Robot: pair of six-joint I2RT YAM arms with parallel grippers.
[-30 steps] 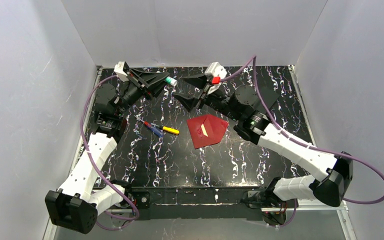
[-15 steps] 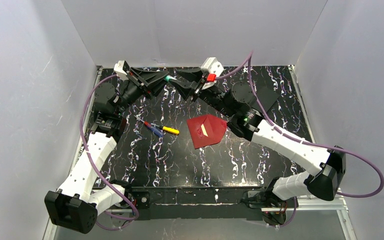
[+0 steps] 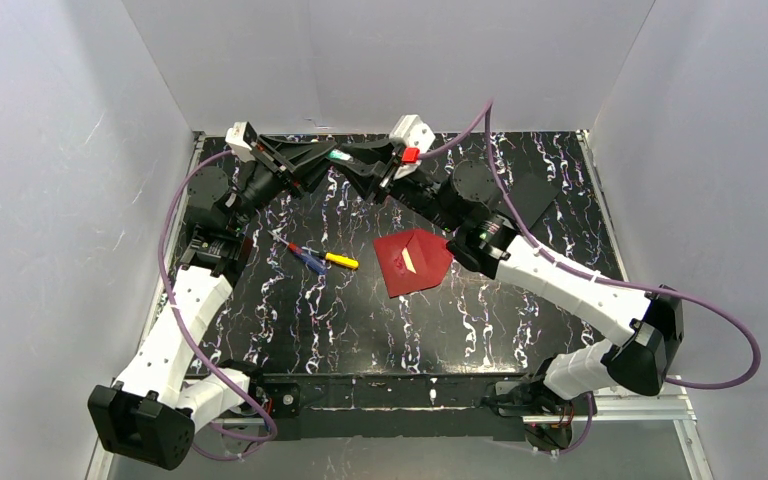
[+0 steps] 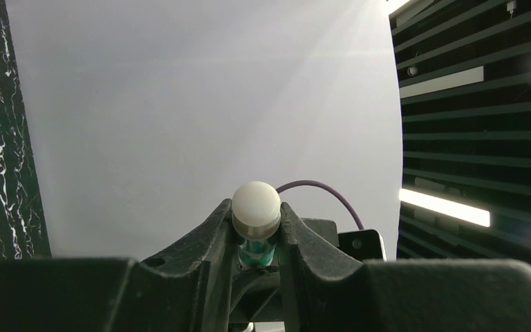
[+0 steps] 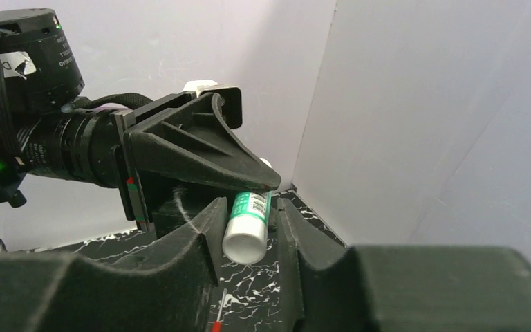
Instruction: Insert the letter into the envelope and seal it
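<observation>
Top external showed the envelope [image 3: 415, 268] well apart from left pincer [image 4: 256, 220], clamped on glue stick [image 5: 247, 234], and right pincer [image 5: 250, 206] flanking it, grip unclear.

Beyond the envelope [image 3: 415, 264], the left gripper [image 3: 332, 158] and right gripper [image 3: 362, 168] meet at a glue stick [image 3: 341, 157], blocking that side. The right arm [image 3: 550, 280] crosses just beside the envelope's right corner. Two screwdrivers [image 3: 341, 261] lie to its left, while the table [image 3: 360, 330] on its near side gives free passage.
</observation>
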